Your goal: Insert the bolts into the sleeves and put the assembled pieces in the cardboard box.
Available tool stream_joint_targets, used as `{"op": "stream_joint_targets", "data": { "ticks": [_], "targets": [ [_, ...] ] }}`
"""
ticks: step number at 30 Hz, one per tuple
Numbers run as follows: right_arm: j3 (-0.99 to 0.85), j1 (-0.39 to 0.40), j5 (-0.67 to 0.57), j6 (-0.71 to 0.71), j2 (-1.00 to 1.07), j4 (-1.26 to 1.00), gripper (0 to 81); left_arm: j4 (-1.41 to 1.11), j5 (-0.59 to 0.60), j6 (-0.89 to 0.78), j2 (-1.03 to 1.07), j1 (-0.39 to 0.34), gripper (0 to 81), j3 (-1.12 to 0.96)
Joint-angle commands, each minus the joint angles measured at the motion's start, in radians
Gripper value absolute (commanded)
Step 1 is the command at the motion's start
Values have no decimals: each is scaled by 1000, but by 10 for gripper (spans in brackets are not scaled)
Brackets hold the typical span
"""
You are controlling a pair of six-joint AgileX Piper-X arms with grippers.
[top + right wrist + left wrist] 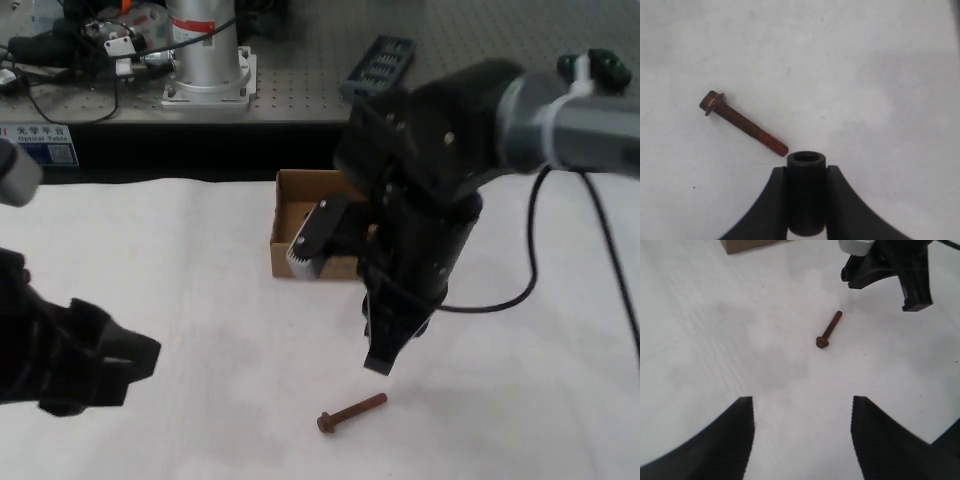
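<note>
Noted a short black cylindrical metal sleeve (806, 200) clamped between the two black fingers (772, 205) of the right gripper (806, 172). Both fingers were pressed snugly against its sides, with the open bore showing just past the tips. Found that gripper a little right of centre in the high view, tips pointing down above the white cloth (180, 260). Saw a copper-brown flanged metal bolt (352, 410) lying flat on the cloth at lower centre of the high view. It was just below those tips, touched by neither gripper, with its threaded end near the sleeve's mouth. Placed the left gripper (801, 402) at the lower left of the high view, fingers spread wide and released over bare cloth, the bolt well ahead of them. Spotted the small brown cardboard box (285, 215) at upper centre, partly hidden behind the right arm.
</note>
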Motion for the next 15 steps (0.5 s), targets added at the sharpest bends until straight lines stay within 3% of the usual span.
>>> {"op": "stream_joint_targets", "data": {
  "ticks": [1,7,15],
  "targets": [
    [-6,-2,-14,2,-16,7,26,-25,13,-19,7,1,421,-2],
    [33,-68,-16,-3,-118,62,26,-88,50,-49,52,1,421,-2],
    [252,-204,-16,-6,-356,52,26,-186,47,-310,140,1,419,-2]
  ]
}}
